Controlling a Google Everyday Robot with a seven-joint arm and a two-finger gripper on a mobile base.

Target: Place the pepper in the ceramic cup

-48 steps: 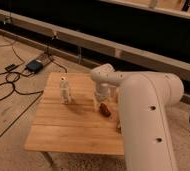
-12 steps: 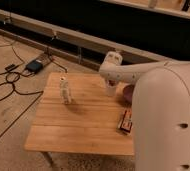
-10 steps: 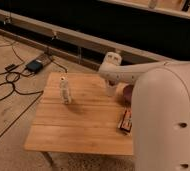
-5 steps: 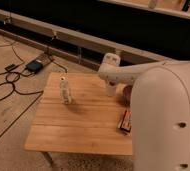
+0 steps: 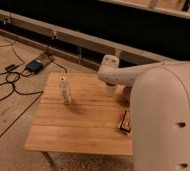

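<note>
My gripper (image 5: 111,84) points down from the white wrist (image 5: 109,64) at the table's back right, right over the ceramic cup (image 5: 110,91), a small white cylinder that shows only partly under it. The pepper is not in view; the gripper is open and does not hold it, but I cannot tell whether it is in the cup. My large white arm (image 5: 163,110) covers the table's right side.
A slim white bottle (image 5: 64,90) stands upright at the left of the wooden table (image 5: 78,125). A purple bowl (image 5: 125,94) peeks out beside the cup. An orange-and-dark packet (image 5: 125,121) lies near the right edge. Cables and a box (image 5: 34,65) lie on the floor to the left.
Since the earliest frame the gripper has moved from the table's middle to the back right over the cup. Over the last second it has barely moved.
</note>
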